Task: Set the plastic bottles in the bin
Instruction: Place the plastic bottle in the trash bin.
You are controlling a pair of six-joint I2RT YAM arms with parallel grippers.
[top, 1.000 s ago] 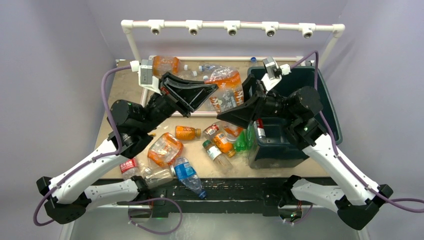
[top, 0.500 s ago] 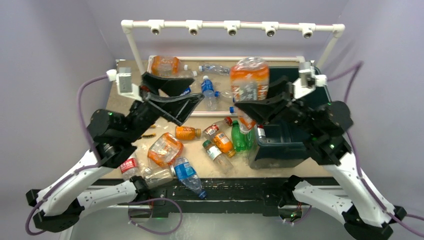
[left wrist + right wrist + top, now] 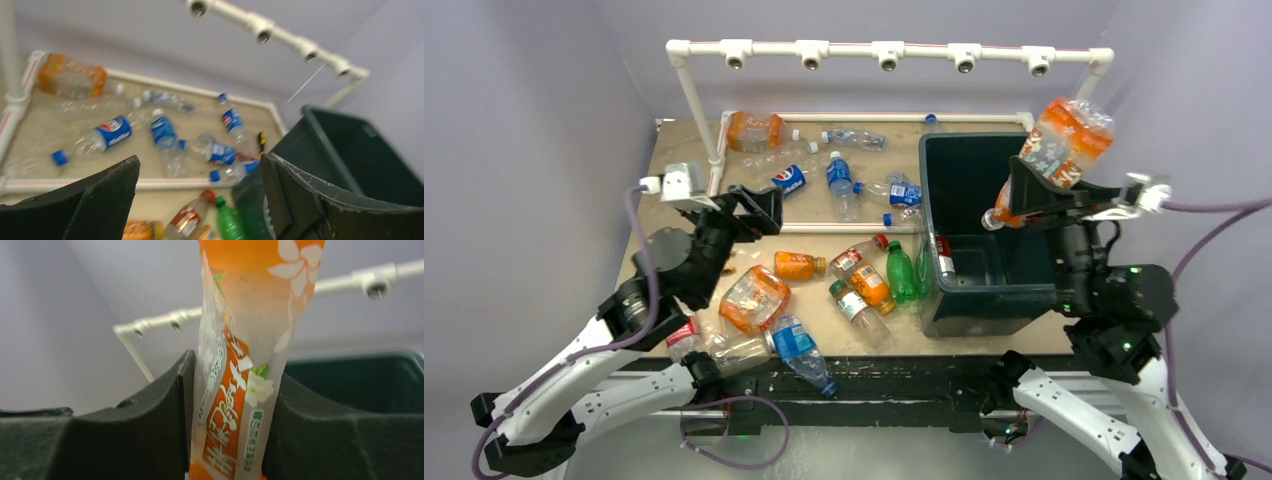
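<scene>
right claw [image 3: 1022, 190]: clamped on orange-label bottle [image 3: 1069, 135], tilted above bin [image 3: 984, 295] | left claw [image 3: 200, 165]: spread wide, empty, over desk [image 3: 674, 160] | loose bottles [image 3: 796, 266]: scattered left of bin

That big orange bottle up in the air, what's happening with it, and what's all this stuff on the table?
The right gripper is clamped on a large orange-labelled bottle, holding it tilted, cap end down, over the open dark green bin; it has not let go yet. The left gripper is open and empty, raised above the table. Many more bottles lie scattered there, waiting to be binned.
</scene>
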